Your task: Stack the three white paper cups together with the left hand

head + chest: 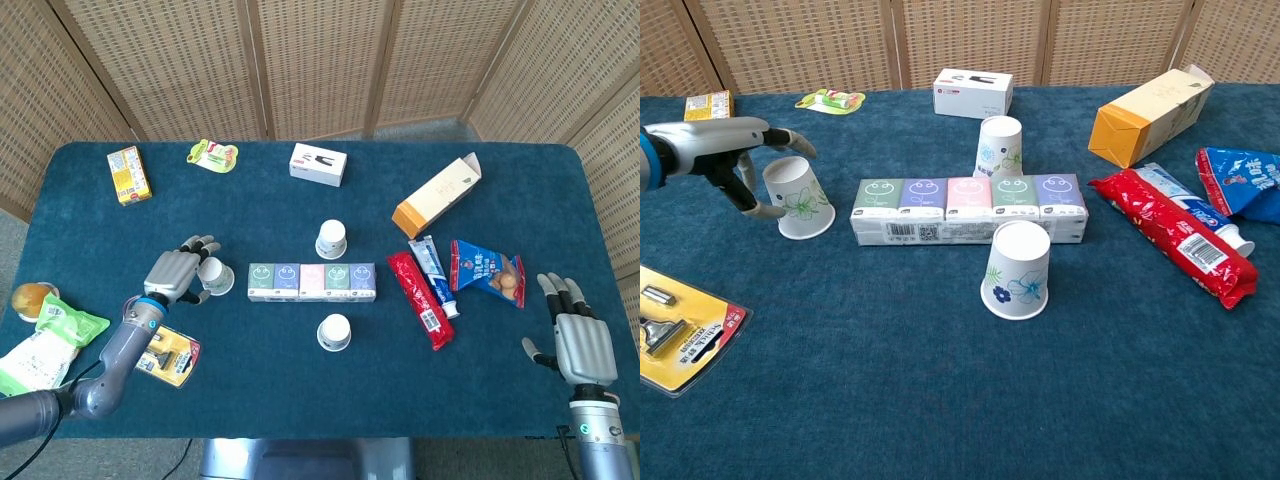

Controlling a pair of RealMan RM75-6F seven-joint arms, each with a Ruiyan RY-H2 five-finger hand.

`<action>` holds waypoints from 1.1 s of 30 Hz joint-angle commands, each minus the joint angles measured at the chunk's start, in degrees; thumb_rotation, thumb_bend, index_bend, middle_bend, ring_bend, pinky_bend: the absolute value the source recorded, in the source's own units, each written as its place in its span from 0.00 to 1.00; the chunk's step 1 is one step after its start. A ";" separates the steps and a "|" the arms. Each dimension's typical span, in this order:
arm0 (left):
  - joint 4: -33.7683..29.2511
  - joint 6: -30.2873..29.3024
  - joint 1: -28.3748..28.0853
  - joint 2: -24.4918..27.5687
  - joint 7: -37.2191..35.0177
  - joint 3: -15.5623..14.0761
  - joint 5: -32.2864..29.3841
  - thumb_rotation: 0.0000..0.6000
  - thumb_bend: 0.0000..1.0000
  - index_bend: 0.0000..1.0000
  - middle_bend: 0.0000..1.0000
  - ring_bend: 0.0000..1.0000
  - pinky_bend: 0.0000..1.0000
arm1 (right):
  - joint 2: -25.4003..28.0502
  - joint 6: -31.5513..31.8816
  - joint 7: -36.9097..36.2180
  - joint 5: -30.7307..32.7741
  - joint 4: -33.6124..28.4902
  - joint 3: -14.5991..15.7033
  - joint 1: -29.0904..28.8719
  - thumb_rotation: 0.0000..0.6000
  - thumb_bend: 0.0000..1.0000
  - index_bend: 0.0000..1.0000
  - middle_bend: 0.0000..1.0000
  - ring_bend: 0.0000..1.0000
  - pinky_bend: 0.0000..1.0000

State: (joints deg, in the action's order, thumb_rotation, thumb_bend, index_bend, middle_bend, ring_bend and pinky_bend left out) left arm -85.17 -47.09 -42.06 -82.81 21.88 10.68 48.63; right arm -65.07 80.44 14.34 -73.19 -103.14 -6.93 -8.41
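Grey metal fingers of the left robot hand (178, 272) are spreading apart around the leftmost paper cup (211, 276), with the thumb low at the cup's left side and the other fingers reaching over its top. The left robot hand is open and is not yet gripping the cup; whether a fingertip is touching it cannot be told. This cup is standing upside down, just left of a long pack of tissues (312, 282) printed with smiling faces. A second paper cup (332, 239) is sitting upside down just behind the pack, and a third paper cup (335, 332) is sitting upside down just in front of it. All three cups are standing apart on the blue desk (300, 395), none stacked.

Near the left arm, a yellow card holding a razor (165, 354) is lying at the front left of the desk. At the back left are a small yellow box (129, 174) and a green packet (212, 155), and a white box (318, 164) is lying at the back centre.

To the right of the tissues, a red packet (420, 299) and a tube of toothpaste (434, 276) are lying side by side, with a blue snack bag (486, 269) beyond them and an orange and cream carton (436, 195) lying on its side behind.

The right robot hand (581, 342) is hovering at the desk's front right edge, fingers spread and holding nothing.
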 commanded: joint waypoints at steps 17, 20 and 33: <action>1.43 -0.03 -1.75 -0.75 -1.77 -1.53 -0.62 1.00 0.36 0.30 0.32 0.37 0.61 | 0.45 0.96 -0.88 -0.66 -0.50 0.31 0.86 1.00 0.28 0.00 0.08 0.00 0.31; 0.99 -0.40 -1.67 -0.29 -2.33 -1.53 -0.33 1.00 0.35 0.30 0.32 0.37 0.61 | 0.46 1.05 -0.83 -0.74 -0.56 0.29 0.89 1.00 0.28 0.00 0.08 0.00 0.30; -2.95 -2.63 -0.97 3.12 -3.65 -1.83 2.12 1.00 0.35 0.32 0.34 0.38 0.62 | 0.40 1.01 -0.61 -0.71 -0.70 0.31 0.98 1.00 0.28 0.00 0.08 0.00 0.30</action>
State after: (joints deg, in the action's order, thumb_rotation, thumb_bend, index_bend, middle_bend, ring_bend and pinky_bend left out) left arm -87.19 -49.36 -43.17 -80.49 18.25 8.91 50.34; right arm -64.68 81.46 13.72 -73.90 -103.84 -6.62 -7.44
